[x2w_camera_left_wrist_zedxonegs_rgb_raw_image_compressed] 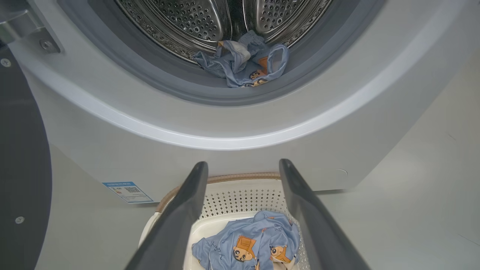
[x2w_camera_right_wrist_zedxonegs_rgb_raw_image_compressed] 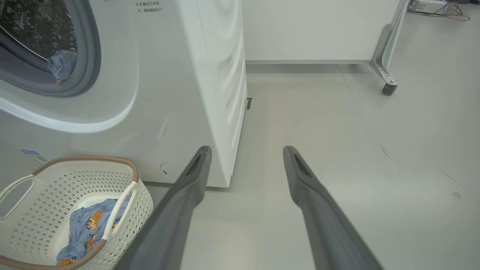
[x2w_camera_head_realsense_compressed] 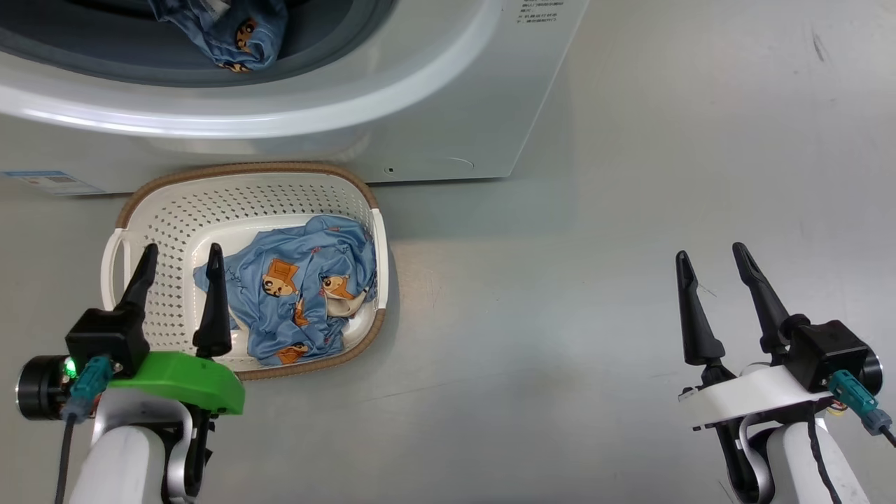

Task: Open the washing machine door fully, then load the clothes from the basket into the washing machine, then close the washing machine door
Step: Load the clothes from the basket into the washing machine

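Grey floor [x2w_camera_head_realsense_compressed: 560, 315] takes up most of the head view. The washing machine [x2w_camera_head_realsense_compressed: 448, 105], a white front-loader, stands at the top left w/ its opening facing the robot. The washing machine door [x2w_camera_left_wrist_zedxonegs_rgb_raw_image_compressed: 18, 150] is swung open: its dark rim runs down the left edge of the left wrist view, metal hinge [x2w_camera_left_wrist_zedxonegs_rgb_raw_image_compressed: 15, 26] at the top corner. Inside the opening are the grey gasket [x2w_camera_left_wrist_zedxonegs_rgb_raw_image_compressed: 157, 75] and the perforated steel drum [x2w_camera_left_wrist_zedxonegs_rgb_raw_image_compressed: 180, 18].

The basket [x2w_camera_head_realsense_compressed: 245, 168], cream w/ a brown rim, sits on the floor right in front of the machine, below the opening, approx. touching its base.

Clothes are in 2 places. One blue printed garment [x2w_camera_left_wrist_zedxonegs_rgb_raw_image_compressed: 243, 63] lies at the drum mouth, resting on the lower gasket, w/ a bit of cream cloth showing. A second garment [x2w_camera_head_realsense_compressed: 308, 287], same print, is bunched in the right half of the basket.

Left tool [x2w_camera_head_realsense_compressed: 181, 248] hangs above the basket's left half, fingers spread wide, nothing between them. Right tool [x2w_camera_head_realsense_compressed: 709, 252] is above bare floor, well apart from the basket, fingers also spread & empty.

Small blue label [x2w_camera_left_wrist_zedxonegs_rgb_raw_image_compressed: 127, 191] is stuck low on the machine front, left of the basket.
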{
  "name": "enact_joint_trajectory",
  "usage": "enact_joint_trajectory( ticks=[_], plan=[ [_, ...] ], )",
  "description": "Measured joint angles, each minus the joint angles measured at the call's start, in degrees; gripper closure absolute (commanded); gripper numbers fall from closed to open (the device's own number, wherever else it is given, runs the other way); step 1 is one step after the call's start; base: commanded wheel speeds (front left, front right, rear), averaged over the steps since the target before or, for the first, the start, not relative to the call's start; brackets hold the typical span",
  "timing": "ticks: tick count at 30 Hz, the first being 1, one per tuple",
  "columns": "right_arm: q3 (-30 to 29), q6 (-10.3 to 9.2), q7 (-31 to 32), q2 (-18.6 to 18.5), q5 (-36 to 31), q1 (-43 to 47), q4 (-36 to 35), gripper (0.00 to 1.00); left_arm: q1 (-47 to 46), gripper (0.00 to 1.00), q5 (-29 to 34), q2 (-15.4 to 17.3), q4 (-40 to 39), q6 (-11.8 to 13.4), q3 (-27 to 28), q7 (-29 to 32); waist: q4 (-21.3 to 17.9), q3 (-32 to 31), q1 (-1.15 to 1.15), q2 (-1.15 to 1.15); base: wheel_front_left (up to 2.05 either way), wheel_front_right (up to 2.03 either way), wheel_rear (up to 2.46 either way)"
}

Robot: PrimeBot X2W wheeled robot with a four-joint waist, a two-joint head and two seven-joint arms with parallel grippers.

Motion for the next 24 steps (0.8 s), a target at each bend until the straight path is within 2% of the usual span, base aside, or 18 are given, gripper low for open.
enact_joint_trajectory(
  ticks=[5, 16, 24],
  plan=[
    [2.0, 0.0, 0.0, 0.0, 2.0, -0.4, 0.0, 0.0, -2.6, 0.0, 0.1, 0.9, -3.2, 0.8, 0.5, 4.0, -1.9, 1.1, 0.0, 0.0, 0.0, 0.0, 0.0],
    [3.6, 0.0, 0.0, 0.0, 4.0, -1.3, 0.5, 0.0, -15.7, 0.0, -0.8, 2.6, -1.5, 1.8, 1.8, 17.1, -5.8, 2.3, 0.0, 0.0, 0.0, 0.0, 0.0],
    [4.2, 0.0, 0.0, 0.0, 4.0, -1.4, 1.2, 0.0, -26.3, 0.0, -0.8, 3.4, 5.1, 2.7, 1.5, 28.0, -7.3, 2.2, 0.0, 0.0, 0.0, 0.0, 0.0]
  ],
)
